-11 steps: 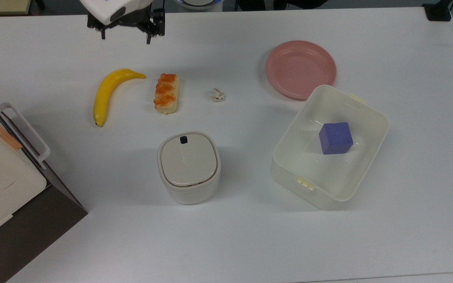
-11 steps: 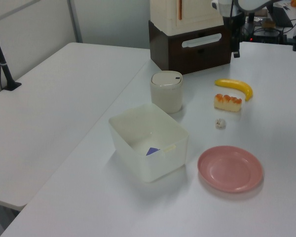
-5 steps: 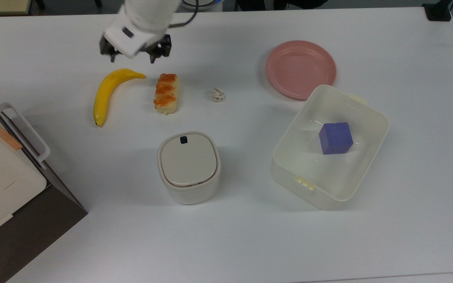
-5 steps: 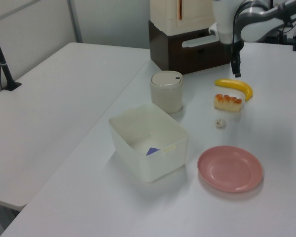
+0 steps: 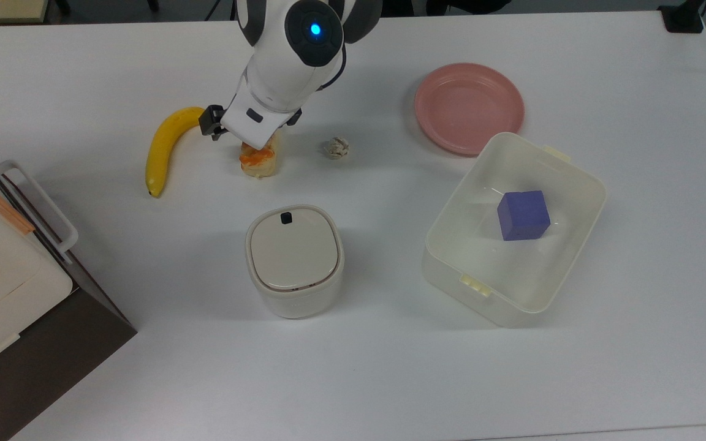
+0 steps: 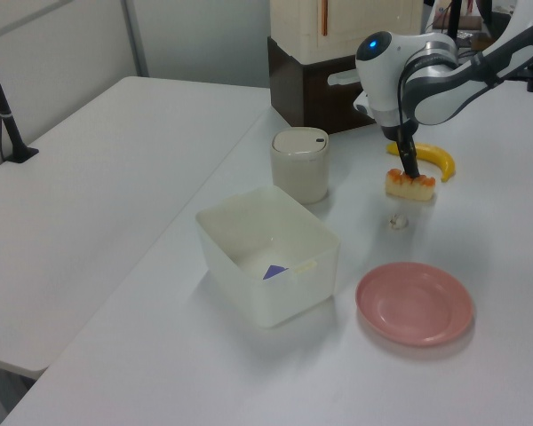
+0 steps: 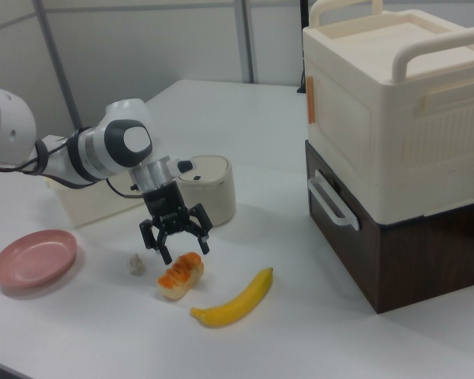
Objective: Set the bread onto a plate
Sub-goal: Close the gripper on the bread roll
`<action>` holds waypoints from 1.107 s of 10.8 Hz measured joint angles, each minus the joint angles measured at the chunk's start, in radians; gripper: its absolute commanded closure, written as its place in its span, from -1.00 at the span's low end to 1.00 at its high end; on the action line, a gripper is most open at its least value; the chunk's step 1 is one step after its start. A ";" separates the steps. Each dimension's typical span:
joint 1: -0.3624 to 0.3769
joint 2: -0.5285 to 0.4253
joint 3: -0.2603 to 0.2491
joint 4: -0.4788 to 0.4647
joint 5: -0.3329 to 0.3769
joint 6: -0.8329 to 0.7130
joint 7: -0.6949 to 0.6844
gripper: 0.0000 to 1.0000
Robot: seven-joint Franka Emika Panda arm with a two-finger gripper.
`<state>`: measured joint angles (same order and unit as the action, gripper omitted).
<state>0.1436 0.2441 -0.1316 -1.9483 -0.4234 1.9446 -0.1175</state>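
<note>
The bread point(image 7: 180, 277), a cream bun with orange-brown glazed bumps, lies on the white table between the banana and a small wad. My gripper point(image 7: 185, 251) is open and hangs just over the bread's end, one fingertip point(image 7: 166, 254) on each side of it. In the top view the white arm covers the bread's upper half, and its lower end point(image 5: 259, 162) sticks out below. In the left view the gripper point(image 6: 411, 173) comes down onto the bread point(image 6: 410, 185). The pink plate point(image 5: 468, 107) sits bare at the top view's right, well away from the bread.
A yellow banana point(image 5: 163, 147) lies close to the bread on the top view's left. A whitish wad point(image 5: 338, 147) lies between bread and plate. A cream tub point(image 5: 580, 233) holds a blue cube point(image 5: 523, 214). A lidded white container point(image 5: 295, 260) and a cream-and-brown appliance point(image 7: 395, 142) stand nearby.
The arm has swung down from the table's far edge, past the banana's tip, to the bread. The gripper stays open. Nothing on the table has moved.
</note>
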 measured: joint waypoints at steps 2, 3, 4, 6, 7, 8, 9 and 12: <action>0.003 0.001 0.007 0.020 0.000 0.000 0.000 -0.91; 0.003 0.004 0.010 0.018 0.000 0.000 0.000 -0.93; 0.003 0.011 0.010 0.014 -0.018 0.000 0.000 -0.99; 0.003 0.029 0.011 0.004 -0.041 0.000 0.000 -0.98; 0.003 0.038 0.018 -0.001 -0.044 0.000 0.000 -0.85; 0.003 0.045 0.029 -0.003 -0.047 0.000 0.000 -0.45; 0.003 0.055 0.040 -0.004 -0.055 0.000 0.000 0.13; 0.003 0.071 0.044 -0.005 -0.058 0.000 0.000 1.00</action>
<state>0.1462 0.3148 -0.0875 -1.9530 -0.4815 1.9443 -0.1175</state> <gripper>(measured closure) 0.352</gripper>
